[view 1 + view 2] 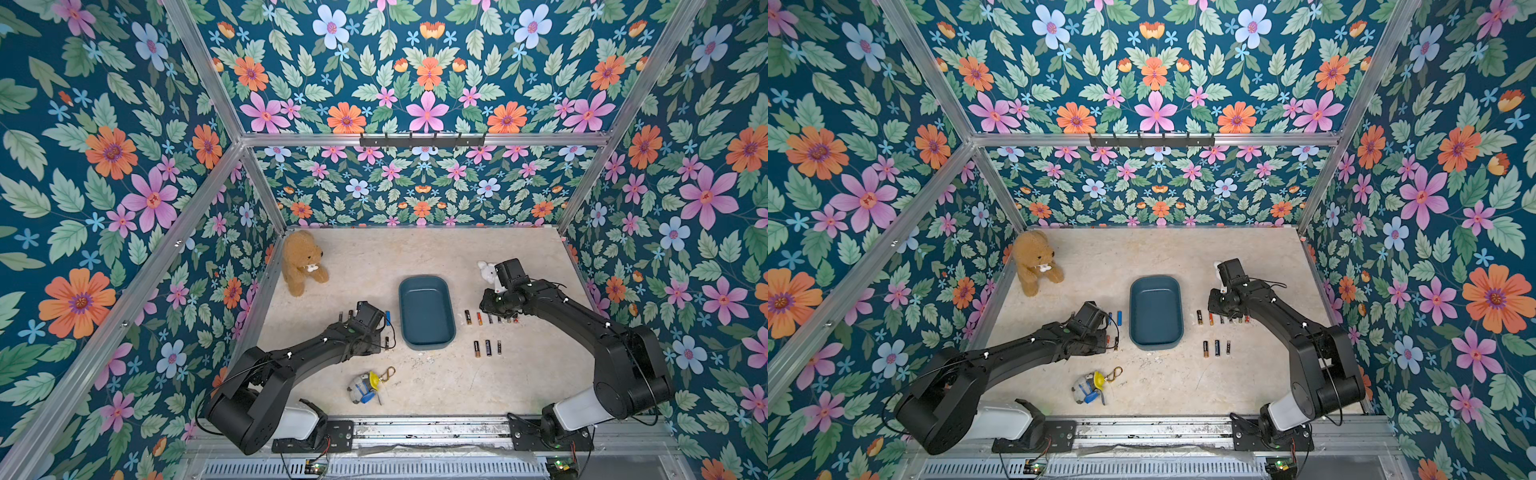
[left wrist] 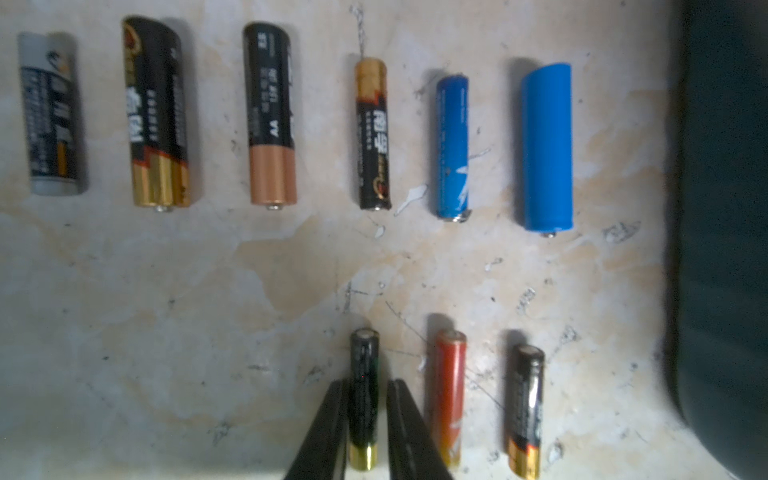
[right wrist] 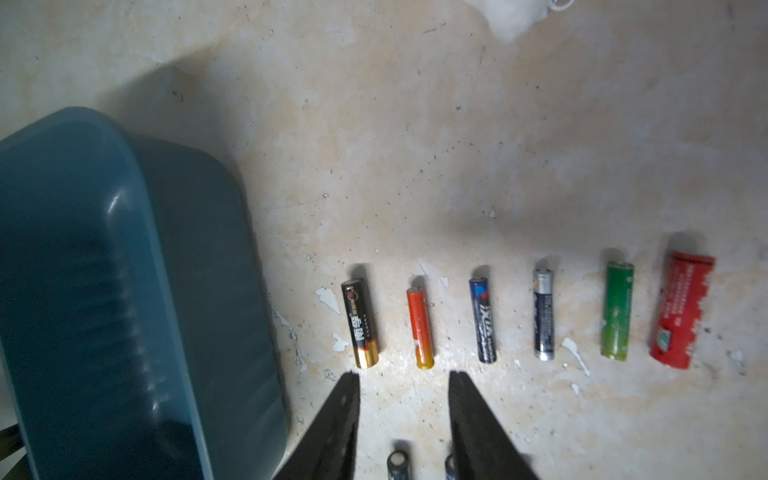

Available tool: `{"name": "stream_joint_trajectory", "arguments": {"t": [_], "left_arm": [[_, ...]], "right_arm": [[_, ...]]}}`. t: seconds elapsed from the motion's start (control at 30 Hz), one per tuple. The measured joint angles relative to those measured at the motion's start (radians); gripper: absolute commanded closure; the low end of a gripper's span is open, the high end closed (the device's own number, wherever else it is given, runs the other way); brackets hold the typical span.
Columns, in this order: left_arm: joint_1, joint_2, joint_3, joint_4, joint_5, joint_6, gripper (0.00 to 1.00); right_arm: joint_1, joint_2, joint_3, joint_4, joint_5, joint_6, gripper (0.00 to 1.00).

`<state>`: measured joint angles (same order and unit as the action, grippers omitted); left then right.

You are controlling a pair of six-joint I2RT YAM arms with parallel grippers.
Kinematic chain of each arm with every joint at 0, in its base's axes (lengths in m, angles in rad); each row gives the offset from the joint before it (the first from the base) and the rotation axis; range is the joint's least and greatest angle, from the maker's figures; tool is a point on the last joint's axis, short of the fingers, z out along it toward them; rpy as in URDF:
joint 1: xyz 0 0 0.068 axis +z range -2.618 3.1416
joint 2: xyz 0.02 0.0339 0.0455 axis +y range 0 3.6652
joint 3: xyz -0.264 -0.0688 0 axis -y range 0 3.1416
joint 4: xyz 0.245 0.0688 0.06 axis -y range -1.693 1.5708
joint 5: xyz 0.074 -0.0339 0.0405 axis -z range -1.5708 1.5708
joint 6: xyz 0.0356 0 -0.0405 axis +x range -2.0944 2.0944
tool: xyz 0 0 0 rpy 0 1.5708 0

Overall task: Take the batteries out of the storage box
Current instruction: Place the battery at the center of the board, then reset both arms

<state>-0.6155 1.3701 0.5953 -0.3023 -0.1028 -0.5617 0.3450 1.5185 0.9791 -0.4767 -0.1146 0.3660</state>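
Left gripper [image 2: 368,380]: jaws slightly parted astride black-gold battery [image 2: 364,361].
Right gripper [image 3: 404,373]: jaws apart, empty.
Storage box [image 1: 426,311]: batteries [image 1: 488,348] rowed either side.

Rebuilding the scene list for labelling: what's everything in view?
storage box: one, teal, centre, empty
batteries: eighteen, mostly black-gold, some blue, orange, green, red; nine each side of the box
teddy bear: one, brown, far corner, robot's left
plush toy: one, white, robot's right, beyond the batteries
keychain figure: one, grey-blue-yellow, front centre
hook rail: one, black, back wall
left gripper: one, black, open astride a black battery
right gripper: one, black, open, holding nothing
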Motion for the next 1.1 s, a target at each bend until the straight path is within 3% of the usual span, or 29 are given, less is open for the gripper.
{"name": "stream_joint_trajectory", "arguments": {"t": [0.3,0.43,0.5,0.63,0.73,0.83,0.97,1.1], "left_arm": [[0.000,-0.016,0.019,-0.014,-0.001,0.000,0.71],[0.000,-0.045,0.040,-0.040,-0.006,-0.004,0.64],[0.000,-0.068,0.057,-0.059,-0.014,-0.004,0.55],[0.005,-0.137,0.115,-0.110,-0.053,-0.003,0.38],[0.031,-0.187,0.169,-0.145,-0.083,0.019,0.01],[0.073,-0.219,0.228,-0.181,-0.111,0.035,0.00],[0.125,-0.241,0.325,-0.232,-0.156,0.071,0.00],[0.146,-0.288,0.335,-0.211,-0.257,0.112,0.00]], "right_arm": [[0.000,0.000,0.000,0.000,0.000,0.000,0.59],[0.000,0.000,0.003,0.000,0.000,0.000,0.57],[0.000,-0.001,0.009,-0.003,0.000,0.000,0.50],[0.000,-0.016,0.034,-0.011,0.001,0.000,0.27],[0.000,-0.044,0.055,-0.021,0.005,0.001,0.14],[0.000,-0.085,0.061,-0.023,0.011,0.006,0.01],[-0.004,-0.125,0.068,-0.024,0.033,0.007,0.00],[-0.035,-0.151,0.086,-0.019,0.098,0.006,0.00]]}}
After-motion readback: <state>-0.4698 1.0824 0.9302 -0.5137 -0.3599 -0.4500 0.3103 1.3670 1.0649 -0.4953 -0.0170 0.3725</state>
